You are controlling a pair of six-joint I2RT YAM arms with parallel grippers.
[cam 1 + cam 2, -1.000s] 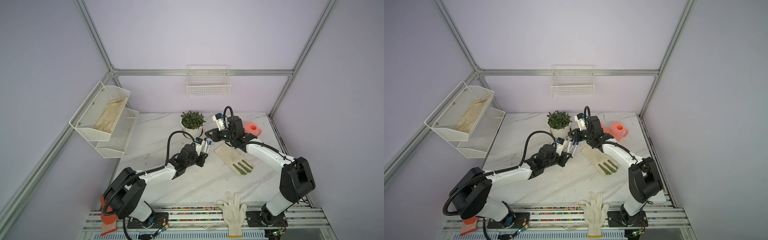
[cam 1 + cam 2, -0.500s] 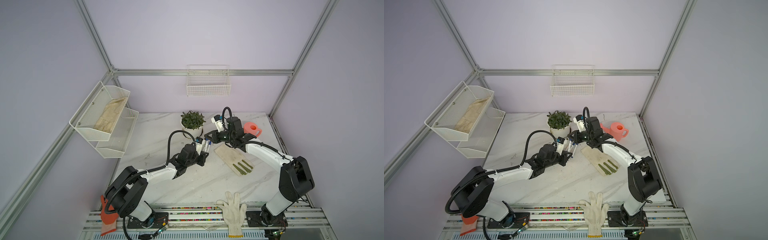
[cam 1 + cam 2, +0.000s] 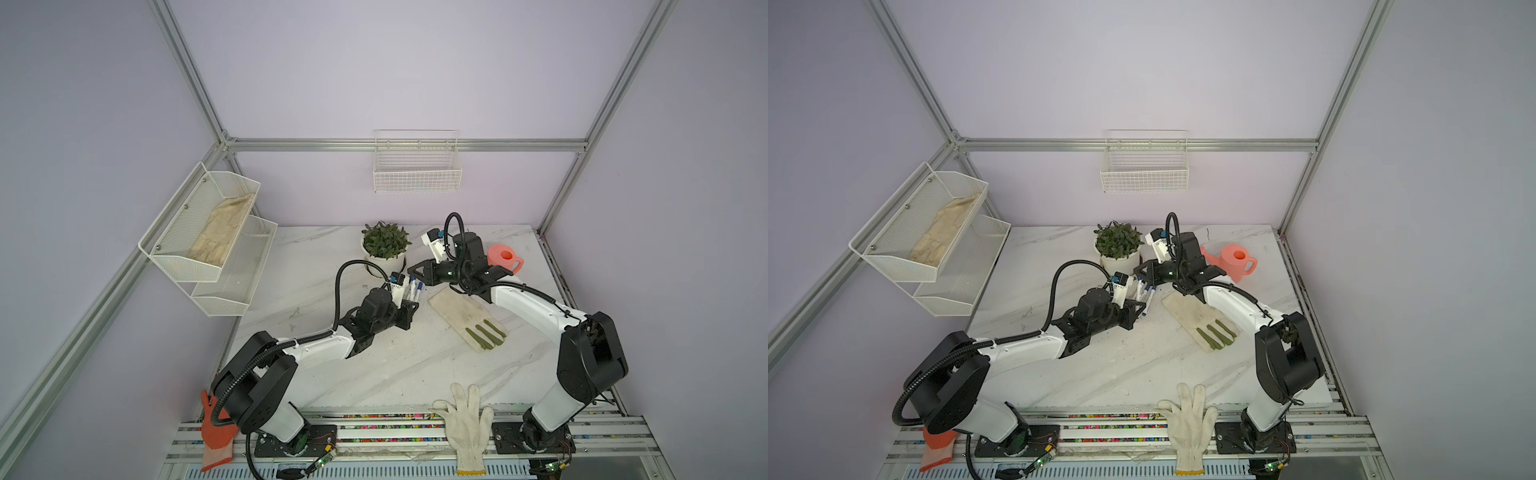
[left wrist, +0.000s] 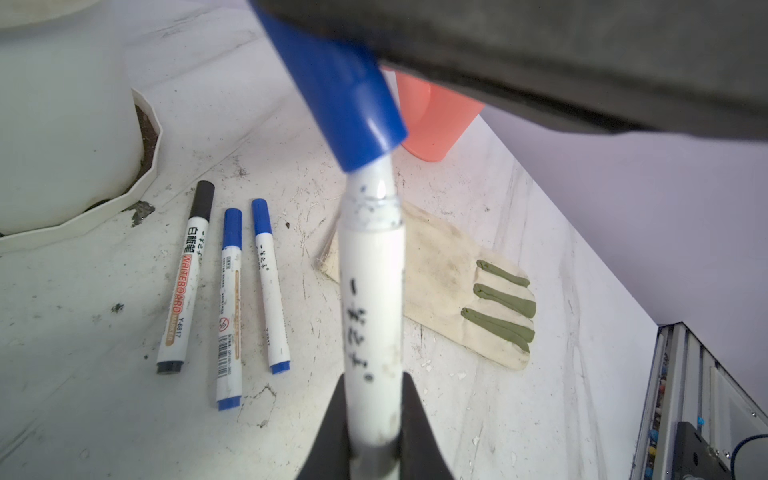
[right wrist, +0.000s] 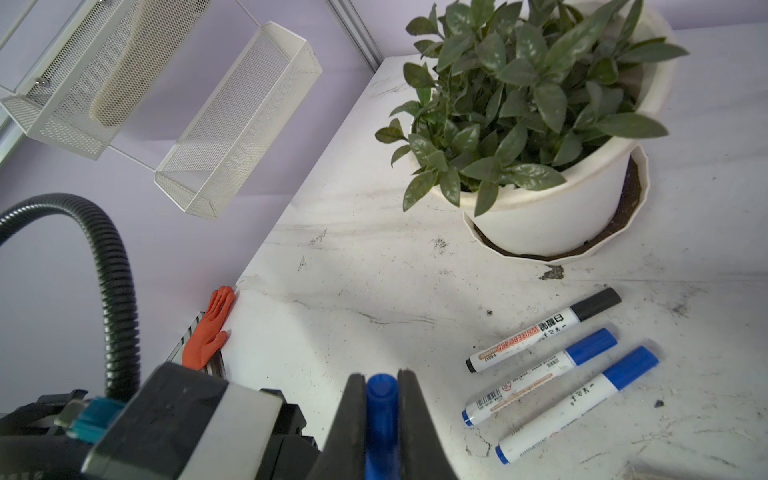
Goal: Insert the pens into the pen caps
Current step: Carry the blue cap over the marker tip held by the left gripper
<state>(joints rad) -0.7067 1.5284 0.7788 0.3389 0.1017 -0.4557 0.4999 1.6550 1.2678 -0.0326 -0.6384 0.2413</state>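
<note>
Top view: my right pincer [image 3: 412, 273] is close to my left pincer [image 3: 410, 309].
Left wrist: left clenched on pen [image 4: 372, 299]. The cap [image 4: 345, 95] at 12 o'clock sits crooked, only over the tip. Three capped pens [image 4: 230, 291] lie at 9 o'clock.
Right wrist: right grasping the cap. Last pair, I judge; needs straightening and a push.

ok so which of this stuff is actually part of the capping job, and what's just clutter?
Job: left gripper holding a pen; right gripper holding a blue cap; capped, lying on the table: black-capped pen, two blue-capped pens.
Clutter: potted plant, watering can, stained glove, white glove, orange glove, wire basket, mesh shelves.
</note>
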